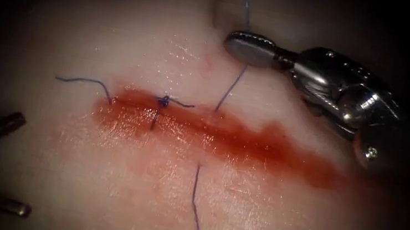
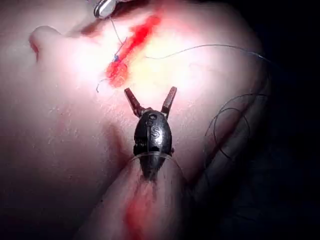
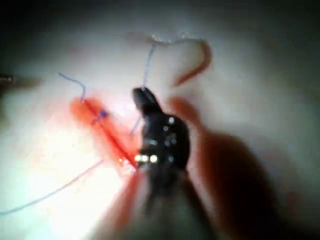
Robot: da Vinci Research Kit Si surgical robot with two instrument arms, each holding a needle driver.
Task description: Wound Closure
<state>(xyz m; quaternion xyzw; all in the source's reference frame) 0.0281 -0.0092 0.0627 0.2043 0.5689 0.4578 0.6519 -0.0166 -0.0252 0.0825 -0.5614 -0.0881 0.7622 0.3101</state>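
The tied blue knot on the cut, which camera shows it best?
The endoscope view: the small tied blue thread knot sits sharply over the red cut. Both wrist views show it as a tiny blue dot.

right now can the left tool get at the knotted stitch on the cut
Probably yes. The left tool has its jaws open and holds nothing, and bare tissue lies between it and the knot. The right tool grips the thread further right, apart.
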